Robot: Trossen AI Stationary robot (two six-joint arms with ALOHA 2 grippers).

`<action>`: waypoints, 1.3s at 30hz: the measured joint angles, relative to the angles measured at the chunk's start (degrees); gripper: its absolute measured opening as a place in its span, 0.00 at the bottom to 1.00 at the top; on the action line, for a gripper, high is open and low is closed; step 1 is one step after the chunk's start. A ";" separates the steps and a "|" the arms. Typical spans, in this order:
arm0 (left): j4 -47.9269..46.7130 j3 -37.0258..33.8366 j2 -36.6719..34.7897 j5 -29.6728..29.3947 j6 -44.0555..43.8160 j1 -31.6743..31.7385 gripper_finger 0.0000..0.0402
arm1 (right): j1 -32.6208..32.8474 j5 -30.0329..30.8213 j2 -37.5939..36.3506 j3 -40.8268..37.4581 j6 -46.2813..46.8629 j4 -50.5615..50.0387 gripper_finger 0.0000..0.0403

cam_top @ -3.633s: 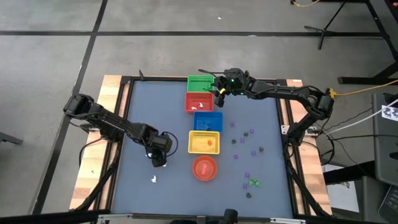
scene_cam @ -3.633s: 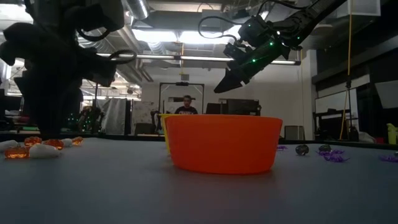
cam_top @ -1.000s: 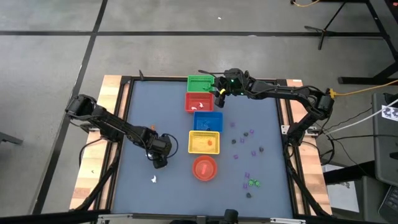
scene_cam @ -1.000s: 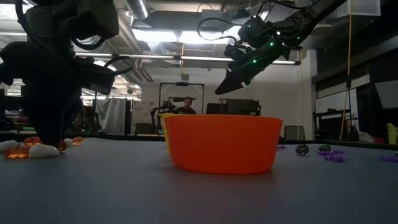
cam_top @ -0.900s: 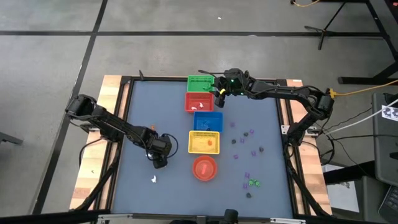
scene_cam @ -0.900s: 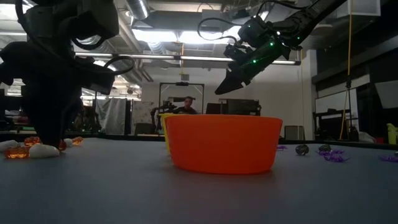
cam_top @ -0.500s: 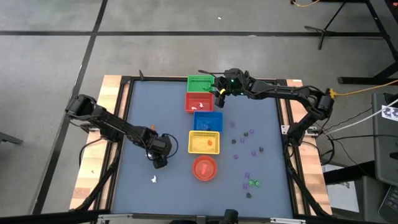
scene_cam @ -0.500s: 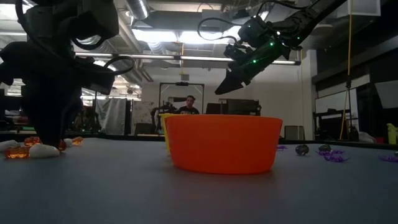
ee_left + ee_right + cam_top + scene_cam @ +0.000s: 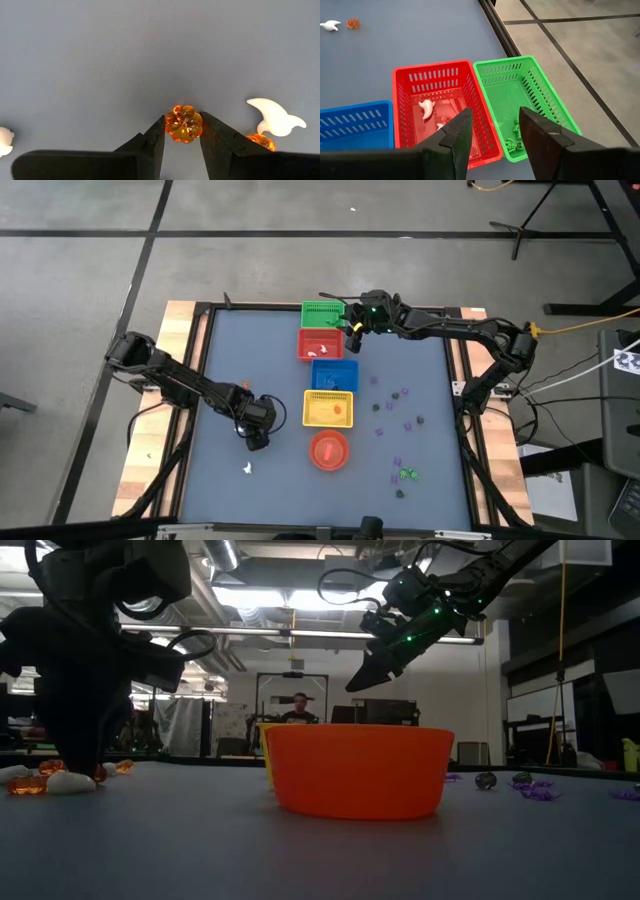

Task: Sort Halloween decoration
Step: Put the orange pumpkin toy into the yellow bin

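My left gripper (image 9: 257,442) is down at the table's left-centre, shut on a small orange pumpkin trinket (image 9: 183,123). A white ghost trinket (image 9: 274,117), another orange trinket (image 9: 260,141) and a white one (image 9: 4,140) lie on the table close by. My right gripper (image 9: 352,335) hangs open and empty above the red basket (image 9: 440,107) and green basket (image 9: 525,100). The red basket holds white trinkets and the green basket holds green ones. Purple, black and green trinkets (image 9: 400,420) lie scattered on the table's right side. My left gripper pinches the orange pumpkin's two opposite sides (image 9: 172,125) between its two fingertips (image 9: 157,132). The fingers come from above, pointing down at the table. The pumpkin is at the table's surface. Whether it is lifted clear cannot be told.
A row of baskets runs down the table's middle: green (image 9: 321,313), red (image 9: 320,345), blue (image 9: 334,374) and yellow (image 9: 328,409). A round orange bowl (image 9: 329,450) stands at its near end. A white trinket (image 9: 247,469) lies near the front left. A person stands in the room behind (image 9: 300,710).
Nothing has visibly moved in the last second. Before that, my left gripper shifted a little toward the table's near edge and lower.
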 joint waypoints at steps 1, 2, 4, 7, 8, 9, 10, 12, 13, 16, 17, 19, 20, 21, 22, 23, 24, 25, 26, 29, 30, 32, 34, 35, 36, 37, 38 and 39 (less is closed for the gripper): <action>0.16 0.00 0.00 -0.01 0.00 0.00 0.22 | 0.00 0.00 0.00 0.00 0.00 0.02 0.40; 0.50 -0.01 0.00 -0.01 0.00 0.00 0.22 | 0.00 0.00 0.00 0.00 0.00 0.01 0.40; 2.16 -0.07 0.00 -0.42 0.00 0.02 0.22 | 0.00 0.00 0.00 0.00 0.00 0.02 0.40; 4.24 0.00 0.00 -0.65 0.00 0.04 0.22 | 0.00 0.00 0.00 0.00 0.00 0.02 0.40; 4.62 -0.02 0.00 -0.75 0.00 0.04 0.22 | 0.00 0.00 0.00 0.00 0.00 0.02 0.40; 5.29 -0.02 0.00 -0.77 0.00 0.04 0.22 | 0.01 0.00 0.00 0.00 0.00 0.02 0.40; 5.92 0.00 0.00 -0.82 0.00 0.04 0.22 | 0.01 0.00 0.00 0.00 0.00 0.02 0.40; 6.74 -0.01 0.00 -1.01 0.00 0.14 0.22 | 0.01 0.00 0.00 0.00 0.00 0.02 0.40; 7.11 -0.01 0.00 -1.25 0.01 0.29 0.22 | 0.01 0.00 0.00 0.00 0.00 0.02 0.40; 7.80 0.15 0.00 -2.25 0.12 0.98 0.22 | 0.00 0.00 0.00 0.00 0.00 0.02 0.40; 7.77 0.26 0.00 -2.38 0.42 1.23 0.22 | 0.02 0.00 0.00 0.00 0.00 0.02 0.40; 7.87 0.37 0.00 -2.46 1.43 1.72 0.22 | 0.00 0.00 0.00 0.00 0.00 0.02 0.40; 7.86 0.37 0.00 -2.46 1.76 1.98 0.22 | 0.00 0.00 0.00 0.00 0.00 0.02 0.40; 7.83 0.37 0.00 -2.46 1.83 2.16 0.22 | 0.01 0.00 0.00 0.00 0.00 0.02 0.40; 7.85 0.37 0.00 -2.46 1.89 2.35 0.22 | 0.00 0.00 0.00 0.00 0.00 0.02 0.40; 7.84 0.37 0.00 -2.45 1.92 2.53 0.22 | 0.00 0.00 0.00 0.00 0.00 0.02 0.40; 7.79 0.37 0.00 -2.45 1.92 2.60 0.22 | 0.00 0.00 0.00 0.00 0.00 0.02 0.40; 7.66 0.37 0.00 -2.44 1.92 2.65 0.22 | 0.00 0.00 0.00 0.00 0.00 0.02 0.40; 7.42 0.37 0.00 -2.44 1.92 2.67 0.22 | 0.01 0.01 0.00 0.00 0.00 0.02 0.40; 6.90 0.39 0.00 -1.41 1.90 2.66 0.20 | 0.00 0.00 0.00 0.00 0.00 0.02 0.40; 6.89 0.39 0.00 -1.16 1.90 2.64 0.19 | 0.00 0.00 0.00 0.00 0.00 0.02 0.40; 6.90 0.42 0.00 -0.99 1.90 2.64 0.15 | 0.00 0.00 0.00 0.00 0.00 0.02 0.40; 6.94 0.50 -0.03 -0.99 1.88 2.64 0.11 | 0.01 0.00 0.00 0.00 0.00 0.02 0.40; 6.96 0.52 -0.07 -0.98 1.88 2.64 0.09 | 0.00 0.00 0.00 0.00 0.00 0.02 0.40; 6.96 0.52 -0.06 -1.00 1.88 2.64 0.08 | 0.01 0.00 0.00 0.00 0.00 0.02 0.40; 6.94 0.52 -0.07 -1.00 1.88 2.64 0.06 | 0.00 0.00 0.00 0.00 0.00 0.02 0.40; 6.96 0.54 -0.12 -1.06 1.86 2.66 0.05 | 0.02 0.00 0.00 0.00 0.00 0.02 0.40; 7.01 0.55 -0.15 -1.03 1.86 2.67 0.05 | 0.01 0.00 0.00 0.00 0.00 0.02 0.40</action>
